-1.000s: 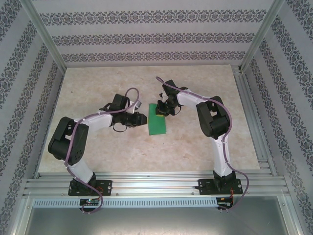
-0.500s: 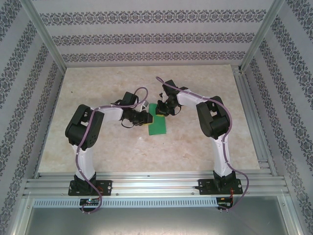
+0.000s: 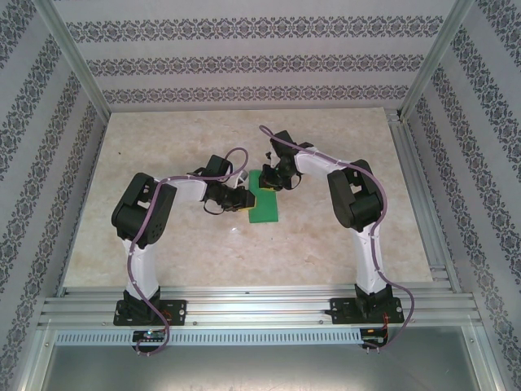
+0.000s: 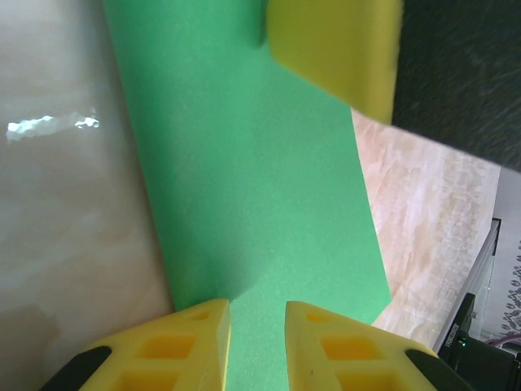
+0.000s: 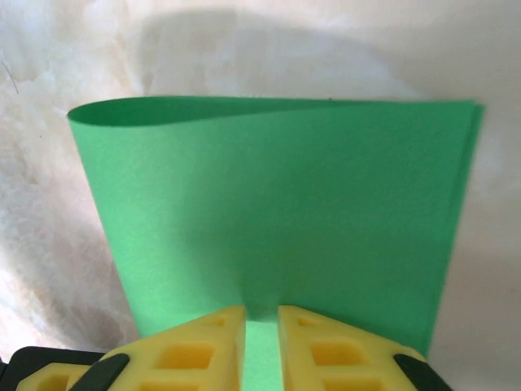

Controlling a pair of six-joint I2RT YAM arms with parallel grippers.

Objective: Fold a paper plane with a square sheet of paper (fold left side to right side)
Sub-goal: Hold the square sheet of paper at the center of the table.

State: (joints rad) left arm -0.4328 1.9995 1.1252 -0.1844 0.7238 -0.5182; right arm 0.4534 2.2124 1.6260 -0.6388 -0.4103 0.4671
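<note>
- A pale marbled table [image 3: 163, 244] is seen from above, closed in by patterned walls and a metal frame.
- The square sheet of paper [image 3: 263, 204] is found near the middle of the table, a little toward its far edge. It is already doubled into a narrow green rectangle and lies flat.
- The left gripper [image 3: 242, 198] is set at the left long edge of the sheet, a little toward its near end. In the left wrist view its yellow fingers [image 4: 199, 342] are held a narrow gap apart, and green paper is seen through that gap. No pinch on the sheet can be made out.
- The right gripper [image 3: 267, 184] is placed over the sheet's far half. In the right wrist view its jaws are likewise parted only narrowly over the paper [image 5: 277, 212], with nothing clamped as far as can be seen.
- From the right wrist, the upper layer is seen to bow up away from the lower one at one side, so the crease is judged not yet pressed flat.
- The step in hand is judged to be the finishing of the left-to-right fold.
- For the next move, the upper layer must be pressed down with the edges kept aligned, and the fold line run along, without the thin sheet being dragged across the table.
</note>
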